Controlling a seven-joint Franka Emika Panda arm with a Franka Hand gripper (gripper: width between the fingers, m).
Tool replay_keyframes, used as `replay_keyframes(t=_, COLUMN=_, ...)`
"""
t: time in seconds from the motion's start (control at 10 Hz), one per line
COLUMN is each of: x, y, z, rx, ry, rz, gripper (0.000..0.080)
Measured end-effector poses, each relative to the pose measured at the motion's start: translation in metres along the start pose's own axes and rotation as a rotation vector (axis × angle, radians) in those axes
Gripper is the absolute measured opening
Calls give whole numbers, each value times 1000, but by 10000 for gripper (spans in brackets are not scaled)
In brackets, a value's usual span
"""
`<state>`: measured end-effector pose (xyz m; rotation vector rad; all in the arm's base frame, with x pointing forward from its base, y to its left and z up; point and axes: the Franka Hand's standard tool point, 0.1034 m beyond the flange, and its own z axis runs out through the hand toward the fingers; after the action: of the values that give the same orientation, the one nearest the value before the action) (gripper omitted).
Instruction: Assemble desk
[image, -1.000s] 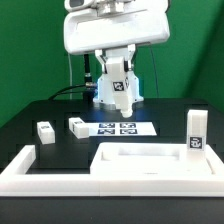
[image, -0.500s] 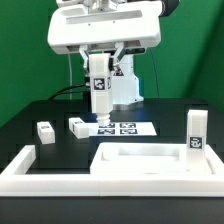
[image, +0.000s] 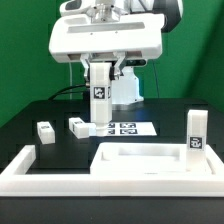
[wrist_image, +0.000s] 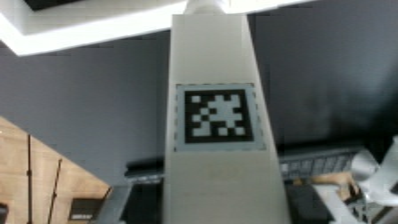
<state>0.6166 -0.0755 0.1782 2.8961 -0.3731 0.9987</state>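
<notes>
In the exterior view a white square desk leg (image: 100, 98) with a black-and-white tag hangs upright from my gripper (image: 100, 66), its lower end just above the table's far side. My gripper (wrist_image: 221, 196) is shut on it, and in the wrist view the leg (wrist_image: 215, 70) fills the middle, with dark fingers (wrist_image: 139, 196) against both of its sides. The desk top (image: 150, 163), a white rimmed tray, lies at the front, on the exterior view's right. A second leg (image: 195, 131) stands upright at its near right corner. Two more legs (image: 45, 132) (image: 78, 126) lie on the left.
The marker board (image: 127, 129) lies flat just behind the tray, right of the hanging leg. A long low white border wall (image: 30, 166) runs along the table's front and left. The arm's white base (image: 125, 90) stands at the back against the green backdrop.
The arm has carried the leg toward the exterior view's left and lowered it. The leg now hangs over the near left end of the marker board.
</notes>
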Motion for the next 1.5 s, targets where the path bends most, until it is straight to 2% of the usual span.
replay_keyframes(t=0.1, x=-2, y=8, z=4, rx=5, ry=-55, rz=-26, gripper=290)
replay_keyframes(t=0.2, x=2, y=11, z=10, rx=19, ry=-99, rz=-42, gripper=290)
replay_keyframes(t=0.4, x=-3, y=-15, z=21, rx=42, ry=-109, rz=-41, gripper=290)
replay_keyframes(t=0.6, x=-7, y=-35, z=22, rx=53, ry=-112, rz=-45, gripper=290)
replay_keyframes(t=0.9, x=-8, y=-32, z=22, rx=49, ry=-113, rz=-51, gripper=290)
replay_keyframes(t=1.0, x=-8, y=-25, z=24, rx=43, ry=-105, rz=-73, gripper=290)
replay_keyframes(t=1.1, x=-6, y=-14, z=28, rx=35, ry=-109, rz=-73, gripper=290)
replay_keyframes(t=1.3, x=-1, y=-12, z=39, rx=33, ry=-113, rz=-67, gripper=290)
replay_keyframes(t=1.5, x=-9, y=-7, z=45, rx=25, ry=-121, rz=-67, gripper=290)
